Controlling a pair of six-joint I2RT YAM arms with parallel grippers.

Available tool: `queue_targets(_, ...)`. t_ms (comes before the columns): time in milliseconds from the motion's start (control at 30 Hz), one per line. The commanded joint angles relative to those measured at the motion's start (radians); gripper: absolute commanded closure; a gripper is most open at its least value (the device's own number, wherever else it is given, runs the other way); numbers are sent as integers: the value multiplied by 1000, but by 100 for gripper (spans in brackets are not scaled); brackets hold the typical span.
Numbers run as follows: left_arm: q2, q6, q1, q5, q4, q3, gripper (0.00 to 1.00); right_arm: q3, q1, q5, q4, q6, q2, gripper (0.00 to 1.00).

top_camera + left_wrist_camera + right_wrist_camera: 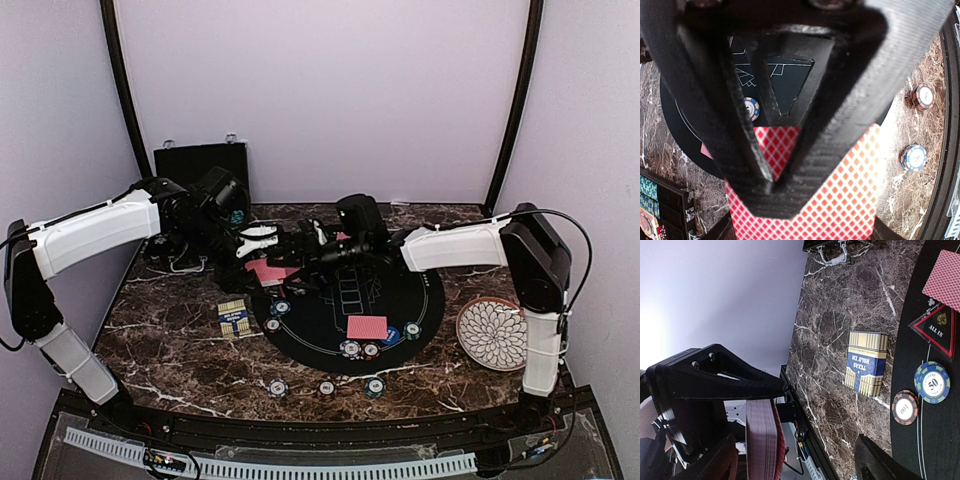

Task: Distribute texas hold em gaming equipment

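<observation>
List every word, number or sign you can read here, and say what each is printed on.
"TEXAS HOLD 'EM" on the blue panel of the striped card box; its smaller print is too small to read.
"ALL IN" on the red-edged triangle marker.
"50" on the blue chip.
The red chip beside it carries "100"; chip faces in the other views are unreadable.

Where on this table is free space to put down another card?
Bare marble lies left of the card box and in front of the plate. The near edge of the mat is crowded: chips, a card.
</observation>
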Motion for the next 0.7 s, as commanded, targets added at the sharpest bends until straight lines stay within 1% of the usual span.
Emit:
queue_targets(0, -43, 0, 1, 10, -1, 4, 100, 11, 5, 0, 22, 0, -34, 19)
queue_targets(200, -43, 0, 2, 9, -4, 6, 100, 27, 18, -16, 41, 18, -5, 20)
queue_targets(400, -42, 0, 2, 7, -6, 6, 100, 22, 17, -37, 14, 0, 3, 25)
queue_targets(667, -39, 2, 1, 6, -5, 9, 100, -58, -20, -47, 28, 0, -56, 44)
